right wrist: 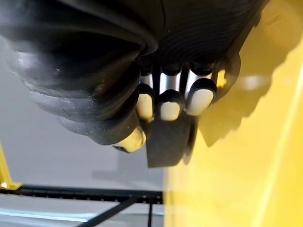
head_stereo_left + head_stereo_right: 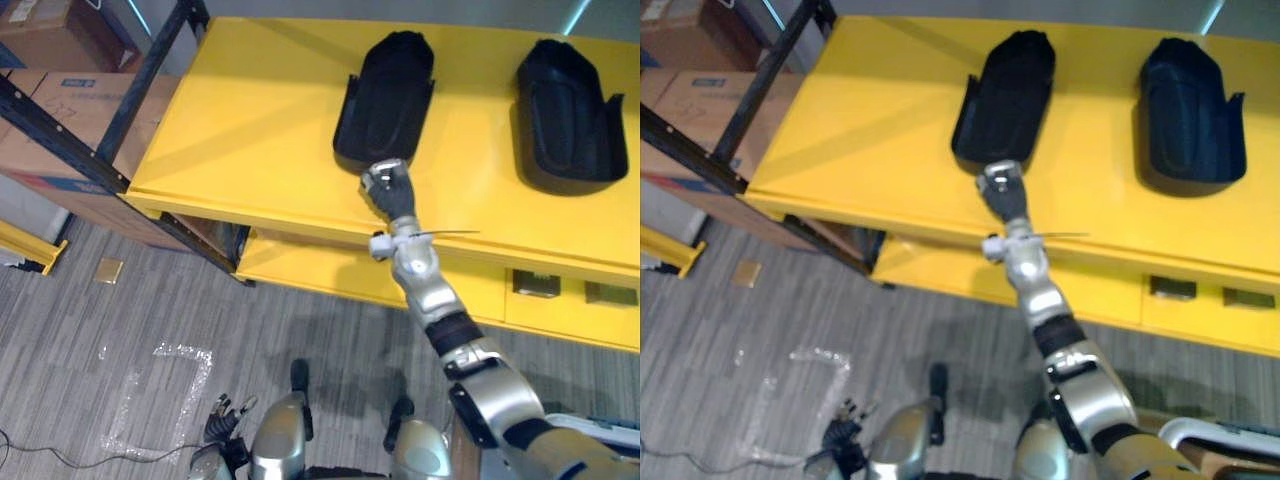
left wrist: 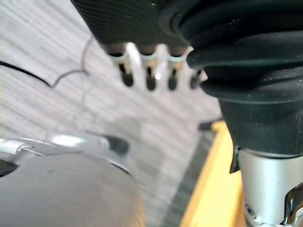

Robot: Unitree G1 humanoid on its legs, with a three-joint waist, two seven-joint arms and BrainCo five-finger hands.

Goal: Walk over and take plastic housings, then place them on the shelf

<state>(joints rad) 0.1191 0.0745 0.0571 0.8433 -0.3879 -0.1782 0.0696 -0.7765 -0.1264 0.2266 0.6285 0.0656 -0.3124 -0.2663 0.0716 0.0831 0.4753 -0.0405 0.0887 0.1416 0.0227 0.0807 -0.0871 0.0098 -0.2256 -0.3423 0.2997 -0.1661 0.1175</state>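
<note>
Two black plastic housings lie on the yellow shelf top (image 2: 250, 110). One housing (image 2: 388, 95) is in the middle and the other housing (image 2: 565, 115) is to the right. My right hand (image 2: 388, 188) reaches over the shelf's front edge to the near end of the middle housing (image 1: 168, 142). Its fingers (image 1: 169, 109) are curled in toward the palm, with the housing's edge showing just past them. My left hand (image 2: 222, 412) hangs low over the floor, its fingers (image 3: 149, 78) relaxed and holding nothing.
A lower yellow level (image 2: 330, 270) with small dark boxes on it sits under the shelf top. A dark metal rack (image 2: 60, 135) with cardboard boxes (image 2: 75, 100) stands to the left. Grey carpet floor (image 2: 120, 320) lies in front, with a small tan tile (image 2: 108, 270).
</note>
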